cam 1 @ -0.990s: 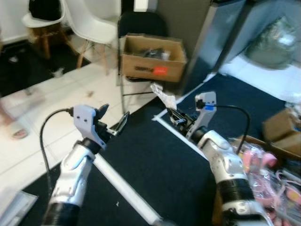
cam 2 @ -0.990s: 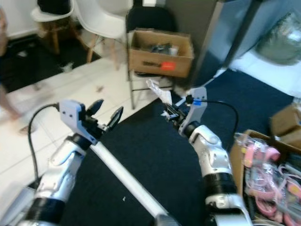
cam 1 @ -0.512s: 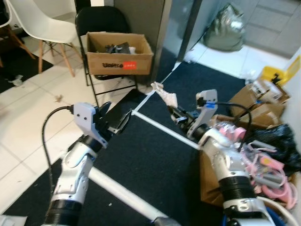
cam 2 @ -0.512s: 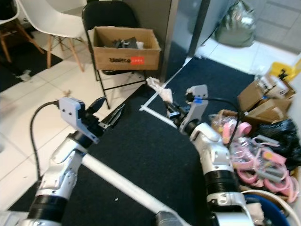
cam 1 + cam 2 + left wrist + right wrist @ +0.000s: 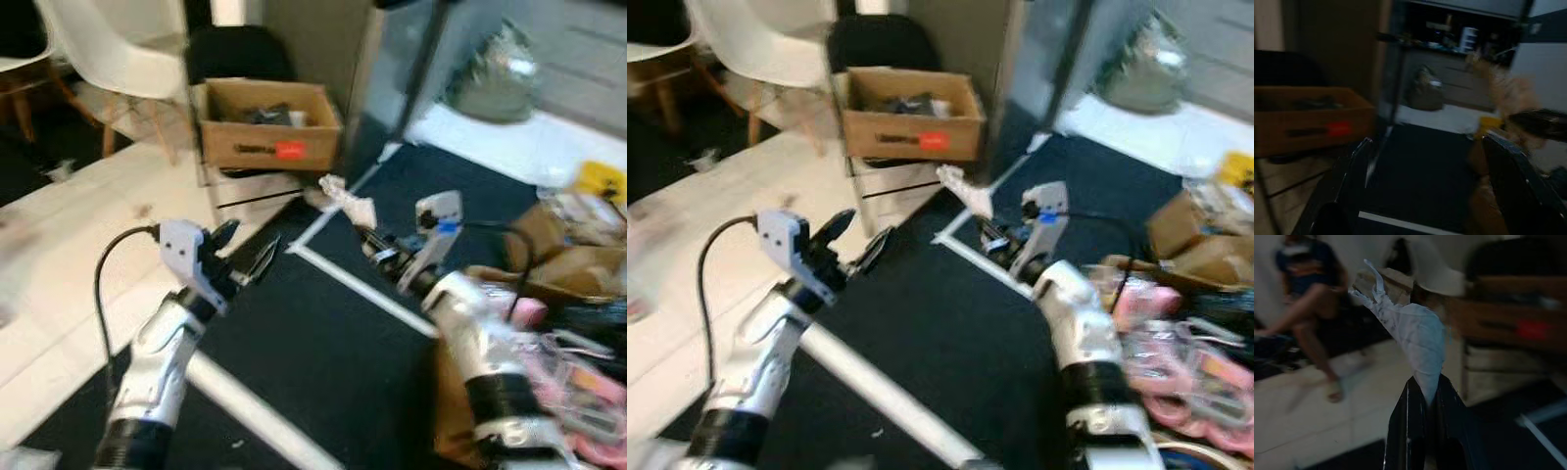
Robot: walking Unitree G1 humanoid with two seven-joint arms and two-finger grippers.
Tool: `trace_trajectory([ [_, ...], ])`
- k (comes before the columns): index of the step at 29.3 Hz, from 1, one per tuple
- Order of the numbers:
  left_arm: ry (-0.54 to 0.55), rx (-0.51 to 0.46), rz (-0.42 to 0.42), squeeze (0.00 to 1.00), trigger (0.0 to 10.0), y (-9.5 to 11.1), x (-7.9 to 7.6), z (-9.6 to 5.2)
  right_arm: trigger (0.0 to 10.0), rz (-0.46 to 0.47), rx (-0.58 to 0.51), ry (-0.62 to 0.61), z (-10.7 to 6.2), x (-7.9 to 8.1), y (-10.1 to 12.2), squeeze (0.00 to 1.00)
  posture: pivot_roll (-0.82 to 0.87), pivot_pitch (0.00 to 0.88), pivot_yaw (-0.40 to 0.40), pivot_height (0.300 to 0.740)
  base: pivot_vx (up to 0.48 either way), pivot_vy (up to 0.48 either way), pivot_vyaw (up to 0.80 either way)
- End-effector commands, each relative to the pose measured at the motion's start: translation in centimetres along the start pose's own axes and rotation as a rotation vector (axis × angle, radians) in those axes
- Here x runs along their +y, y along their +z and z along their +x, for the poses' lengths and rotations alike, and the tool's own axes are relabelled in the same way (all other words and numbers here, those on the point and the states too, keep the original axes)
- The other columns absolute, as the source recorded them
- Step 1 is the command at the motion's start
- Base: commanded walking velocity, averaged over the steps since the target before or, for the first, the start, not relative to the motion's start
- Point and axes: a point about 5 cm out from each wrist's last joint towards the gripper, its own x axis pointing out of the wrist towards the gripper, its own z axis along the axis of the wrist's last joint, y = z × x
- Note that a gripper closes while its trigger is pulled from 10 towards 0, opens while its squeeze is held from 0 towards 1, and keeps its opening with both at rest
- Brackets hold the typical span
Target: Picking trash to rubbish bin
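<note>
A crumpled white piece of paper trash (image 5: 345,203) sticks up from my right gripper (image 5: 370,242), which is shut on its lower end above the dark carpet. In the right wrist view the paper (image 5: 1413,335) rises from between the two closed black fingers (image 5: 1409,428). My left gripper (image 5: 245,257) is raised at centre left, open, with nothing between its fingers (image 5: 1347,188). The pictures are blurred by camera motion.
An open cardboard box (image 5: 266,125) with dark items sits on a black chair ahead. White chairs (image 5: 118,59) stand on the pale tiled floor at left. Boxes and pink clutter (image 5: 578,377) crowd the right. A grey sack (image 5: 495,73) lies far back. A seated person (image 5: 1308,298) appears in the right wrist view.
The camera has swung and the whole scene has shifted and blurred. Both arms have shifted a little, with the paper still held in the right gripper.
</note>
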Motion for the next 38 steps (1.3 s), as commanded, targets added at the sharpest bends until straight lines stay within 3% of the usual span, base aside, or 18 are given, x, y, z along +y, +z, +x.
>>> trace_trajectory([
  [1, 0.001, 0.003, -0.017, 0.00, 10.0, -0.33, -0.10, -0.12, 10.0, 0.014, -0.001, 0.042, -0.25, 0.35, -0.18, 0.00, 0.04, 0.000, -0.052, 0.740, 0.300, 0.000, 0.00],
  [38, -0.021, -0.007, -0.009, 0.00, 10.0, -0.33, -0.02, 0.15, 10.0, -0.001, -0.006, 0.038, -0.19, 0.17, -0.24, 0.00, 0.04, 0.000, -0.051, 0.740, 0.318, 0.000, 0.00],
])
